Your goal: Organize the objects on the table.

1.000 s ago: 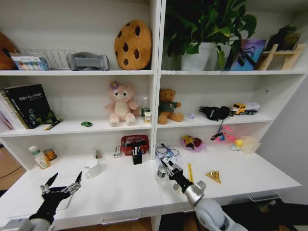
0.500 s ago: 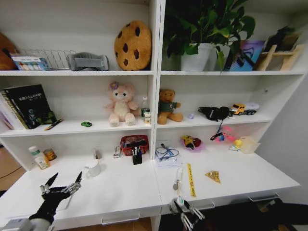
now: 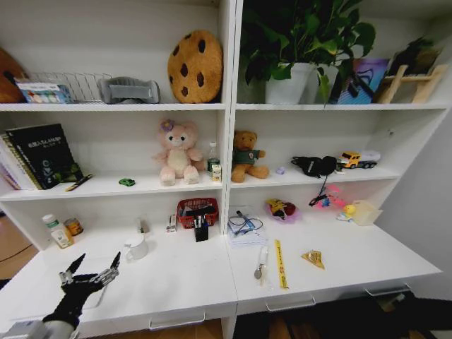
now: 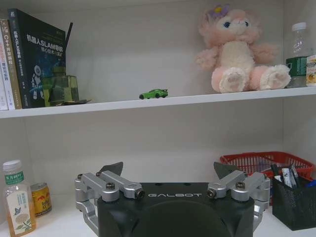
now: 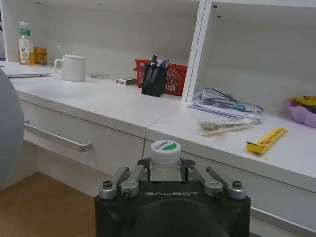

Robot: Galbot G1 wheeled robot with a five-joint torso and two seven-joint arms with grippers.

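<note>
Objects sit scattered along the tabletop [image 3: 176, 279]. At the left, the left tool [image 3: 90, 272] hovers low over the front corner, fingers spread wide and empty, near a white mug [image 3: 136, 247]. Above it, a tiny green toy car [image 4: 153, 93] rests on the shelf. Toward the middle stand a red basket [image 3: 197, 210] and black pen holder [image 3: 202, 231]. Rightward lie a bagged spoon [image 3: 261, 263] and yellow strip [image 3: 280, 263]. The right tool [image 5: 172, 183], below the tabletop's front edge, grips a small white-capped bottle [image 5: 165, 159]. Most tidying seems left to do.
</note>
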